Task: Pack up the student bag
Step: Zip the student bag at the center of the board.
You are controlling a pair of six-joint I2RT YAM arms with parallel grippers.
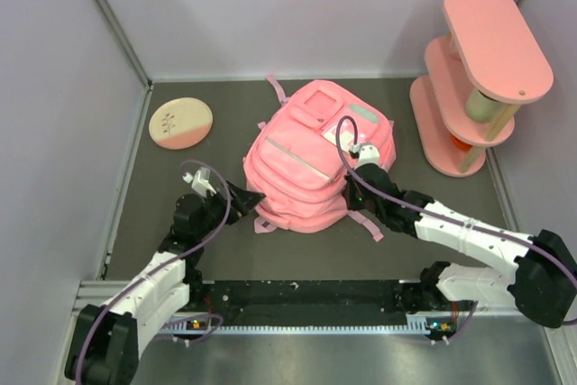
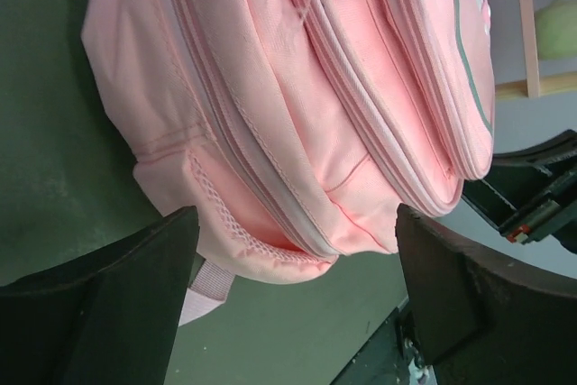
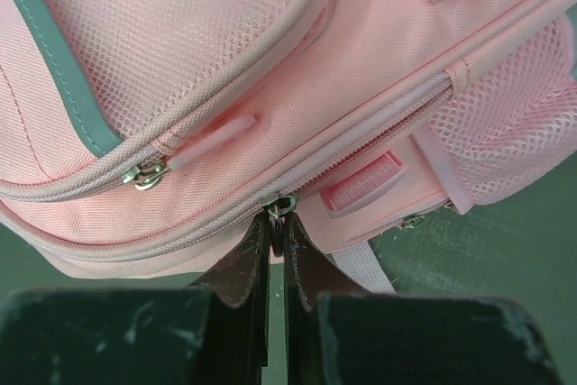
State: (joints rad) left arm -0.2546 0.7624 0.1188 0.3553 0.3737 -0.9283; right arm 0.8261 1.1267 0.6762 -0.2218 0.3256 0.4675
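Our student bag (image 1: 302, 164) lies in the middle of the desk (image 1: 180, 250), soft pink woven fabric with mesh pockets (image 3: 180, 33) and grey trim (image 3: 63, 87). Our right claw (image 3: 277, 223) is pinched tight on the small metal zipper pull (image 3: 279, 205). Our left claw (image 2: 296, 223) gapes wide beside the bag's corner, holding nothing. If we pull now, we risk dragging the limp, unanchored bag or slipping off the slick pull.

No legible text, seemingly.
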